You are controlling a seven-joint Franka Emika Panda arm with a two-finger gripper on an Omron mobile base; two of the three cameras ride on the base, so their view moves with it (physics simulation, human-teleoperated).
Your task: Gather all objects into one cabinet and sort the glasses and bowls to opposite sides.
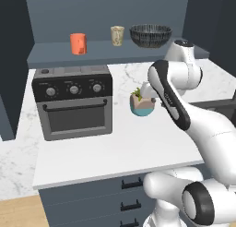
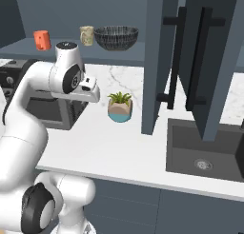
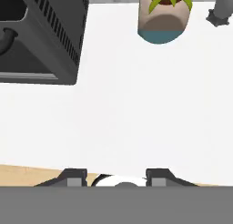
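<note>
**Cups and bowl on the shelf, jaws empty over the worktop**

Along the shelf (image 1: 55,53) behind the worktop (image 1: 120,147), left to right: orange cup (image 1: 78,44), beige patterned cup (image 1: 117,35), dark patterned bowl (image 1: 150,35). The gripper (image 3: 116,176) hangs above the worktop's middle, jaws partly spread, holding nothing, well apart from all three. Toaster oven (image 1: 73,101) at the left; plant pot (image 1: 141,104) beside it. Cabinet door (image 2: 209,62) hangs open on the right.
</note>
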